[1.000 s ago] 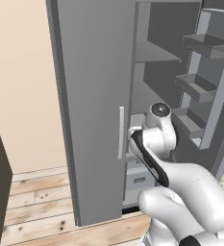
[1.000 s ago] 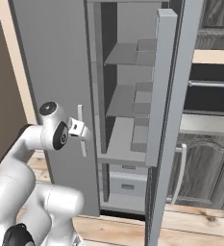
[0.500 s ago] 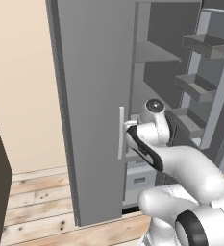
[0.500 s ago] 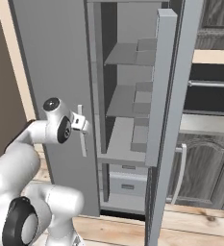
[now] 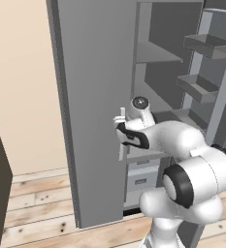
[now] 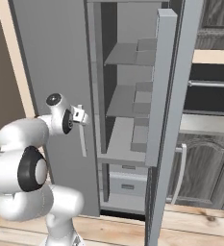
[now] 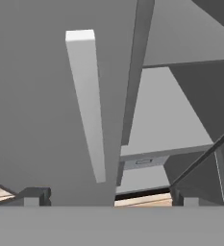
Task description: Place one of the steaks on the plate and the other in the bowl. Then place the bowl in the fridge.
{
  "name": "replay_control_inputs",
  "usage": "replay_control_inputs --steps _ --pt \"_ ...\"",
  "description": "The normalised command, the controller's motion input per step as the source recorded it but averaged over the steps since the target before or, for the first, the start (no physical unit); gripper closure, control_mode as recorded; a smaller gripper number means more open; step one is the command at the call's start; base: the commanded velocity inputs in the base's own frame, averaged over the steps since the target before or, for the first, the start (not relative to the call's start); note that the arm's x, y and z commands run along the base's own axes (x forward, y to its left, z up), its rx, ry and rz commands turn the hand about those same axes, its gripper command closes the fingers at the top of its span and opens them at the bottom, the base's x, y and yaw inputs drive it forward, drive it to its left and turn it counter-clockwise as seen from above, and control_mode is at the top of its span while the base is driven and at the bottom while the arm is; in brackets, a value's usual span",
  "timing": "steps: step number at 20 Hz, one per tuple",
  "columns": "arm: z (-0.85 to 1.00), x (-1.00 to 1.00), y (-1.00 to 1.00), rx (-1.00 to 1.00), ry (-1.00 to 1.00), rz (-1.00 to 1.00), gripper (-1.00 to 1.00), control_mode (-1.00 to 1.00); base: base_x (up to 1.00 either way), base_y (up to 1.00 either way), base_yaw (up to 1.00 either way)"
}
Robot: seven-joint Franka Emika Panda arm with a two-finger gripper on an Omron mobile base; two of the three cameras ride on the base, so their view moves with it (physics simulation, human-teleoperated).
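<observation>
Grey all over, the fridge [image 5: 92, 97] stands with its left door shut and its right door [image 6: 168, 96] swung out wide, so the inner shelves [image 6: 125, 55] and the door racks [image 5: 204, 46] show bare. Two pale drawers [image 6: 125, 185] sit at the bottom of the open compartment.

At the shut left door, the gripper [image 5: 119, 127] is raised to the height of the slim light handle [image 7: 88, 103], right at the door's inner edge. From the left base camera the hand sits just in front of that handle, and whether it touches cannot be told. From the right base camera the gripper [image 6: 80, 115] points toward the door face, with the handle [image 6: 82, 141] running down below it.

Looking along the hand, the two dark fingertips [image 7: 32, 196] stand far apart at the bottom corners, jaws spread as wide as they go, with nothing between them. The handle hangs in the space ahead of them, slanting across the plain door panel, apart from both tips.

Light wooden floorboards [image 5: 37, 218] run beneath the fridge, and dark wood-grain cabinets [image 6: 205, 168] stand to its right.
</observation>
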Motion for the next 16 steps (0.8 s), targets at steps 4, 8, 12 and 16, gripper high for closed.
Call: replay_control_inputs --steps 4,8,12,16 --pt "-0.21 0.36 0.01 0.00 0.00 0.00 -1.00 -1.00 0.00 0.00 0.00" --pt "-0.25 0.29 0.00 0.03 -0.01 0.00 -1.00 -1.00 0.00 0.00 0.00" --pt "-0.36 0.40 0.00 0.03 -0.03 0.00 -1.00 -1.00 0.00 0.00 0.00" --pt "-0.23 0.42 0.00 0.04 -0.06 0.00 -1.00 -1.00 0.00 0.00 0.00"
